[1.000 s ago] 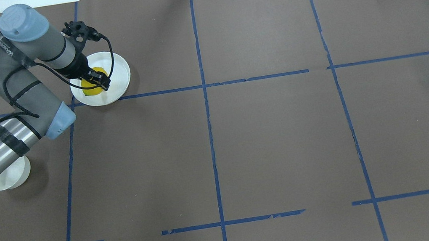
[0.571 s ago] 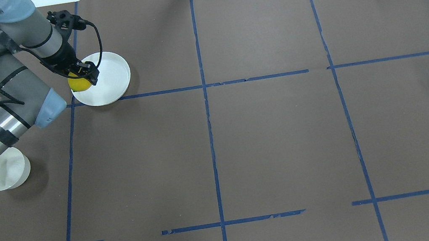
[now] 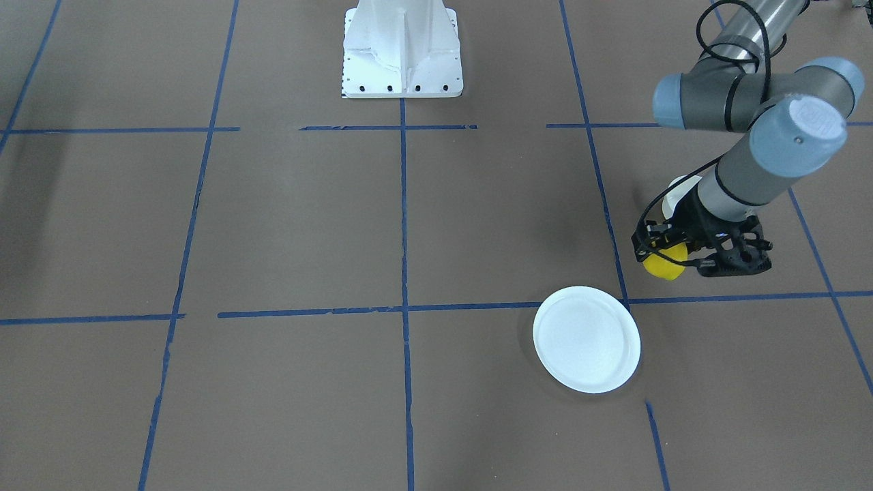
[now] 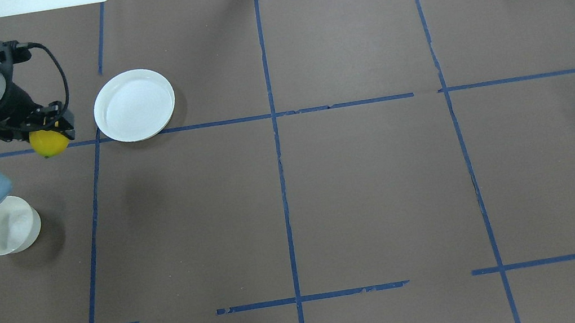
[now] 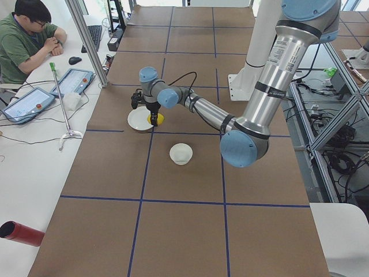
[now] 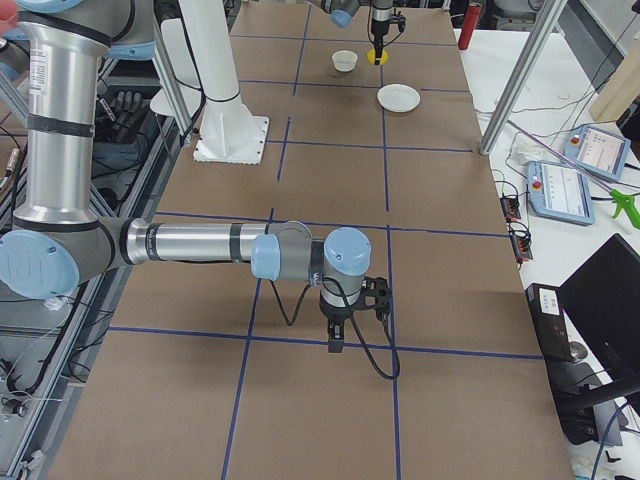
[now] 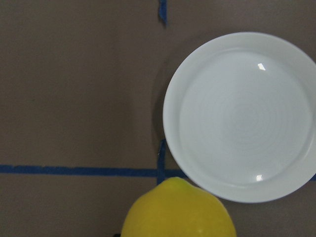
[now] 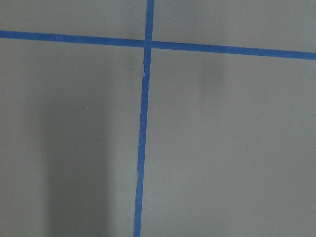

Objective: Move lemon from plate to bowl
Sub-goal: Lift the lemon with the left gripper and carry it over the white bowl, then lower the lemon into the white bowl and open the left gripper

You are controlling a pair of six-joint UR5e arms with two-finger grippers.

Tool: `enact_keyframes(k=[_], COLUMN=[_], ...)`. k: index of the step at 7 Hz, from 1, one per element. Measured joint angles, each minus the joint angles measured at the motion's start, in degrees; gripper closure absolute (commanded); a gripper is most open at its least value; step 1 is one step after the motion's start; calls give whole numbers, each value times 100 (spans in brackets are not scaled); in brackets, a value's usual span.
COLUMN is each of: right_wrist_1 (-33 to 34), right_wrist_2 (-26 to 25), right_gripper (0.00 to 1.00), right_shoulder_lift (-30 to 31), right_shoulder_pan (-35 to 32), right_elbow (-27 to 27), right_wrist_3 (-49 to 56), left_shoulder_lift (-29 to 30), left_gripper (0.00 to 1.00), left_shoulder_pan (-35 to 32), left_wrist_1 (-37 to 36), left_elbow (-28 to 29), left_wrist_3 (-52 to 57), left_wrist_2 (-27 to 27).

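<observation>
My left gripper (image 4: 49, 135) is shut on the yellow lemon (image 4: 50, 143) and holds it in the air, left of the plate and off it. The lemon also shows in the front view (image 3: 666, 263) and at the bottom of the left wrist view (image 7: 178, 212). The flat white plate (image 4: 134, 105) lies empty; the left wrist view shows it too (image 7: 242, 116). The small off-white bowl (image 4: 8, 232) stands nearer the robot, partly under the left arm's elbow. My right gripper (image 6: 336, 345) hangs over bare table far away; I cannot tell whether it is open or shut.
Brown paper with blue tape lines (image 4: 273, 129) covers the table. The white robot base (image 3: 402, 51) stands at the table's near edge. An operator and tablets (image 5: 72, 81) are on the side bench beyond the far edge.
My left gripper has lifted the lemon off the plate and carried it to the left, past the plate's rim. The plate now lies empty.
</observation>
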State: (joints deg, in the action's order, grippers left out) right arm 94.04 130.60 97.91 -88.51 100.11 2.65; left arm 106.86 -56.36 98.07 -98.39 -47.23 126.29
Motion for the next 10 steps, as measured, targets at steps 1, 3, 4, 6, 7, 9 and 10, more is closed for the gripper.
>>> enact_keyframes(k=[1, 3, 4, 6, 7, 9, 10], right_wrist_1=[0, 0, 0, 0, 0, 0, 0], right_wrist_2=[0, 0, 0, 0, 0, 0, 0], right_gripper=[0, 0, 0, 0, 0, 0, 0], right_shoulder_lift=[0, 0, 0, 0, 0, 0, 0], right_shoulder_pan=[0, 0, 0, 0, 0, 0, 0], right_elbow=[0, -3, -3, 0, 0, -1, -4], right_wrist_3=[2, -1, -1, -2, -2, -2, -2], left_shoulder_lift=[-648, -1748, -2070, -2324, -2345, -2345, -2334], left_gripper=[100, 100, 100, 100, 100, 100, 100], left_shoulder_pan=[-2, 9, 33, 296, 497, 722, 746], left_wrist_1=[445, 1574, 1898, 2275, 2330, 2373, 2377], left_elbow=[-376, -608, -617, -597, -585, -563, -550], left_wrist_3=[-22, -132, -235, -590, -751, -861, -849], left_wrist_2=[-47, -330, -497, -649, -664, -657, -638])
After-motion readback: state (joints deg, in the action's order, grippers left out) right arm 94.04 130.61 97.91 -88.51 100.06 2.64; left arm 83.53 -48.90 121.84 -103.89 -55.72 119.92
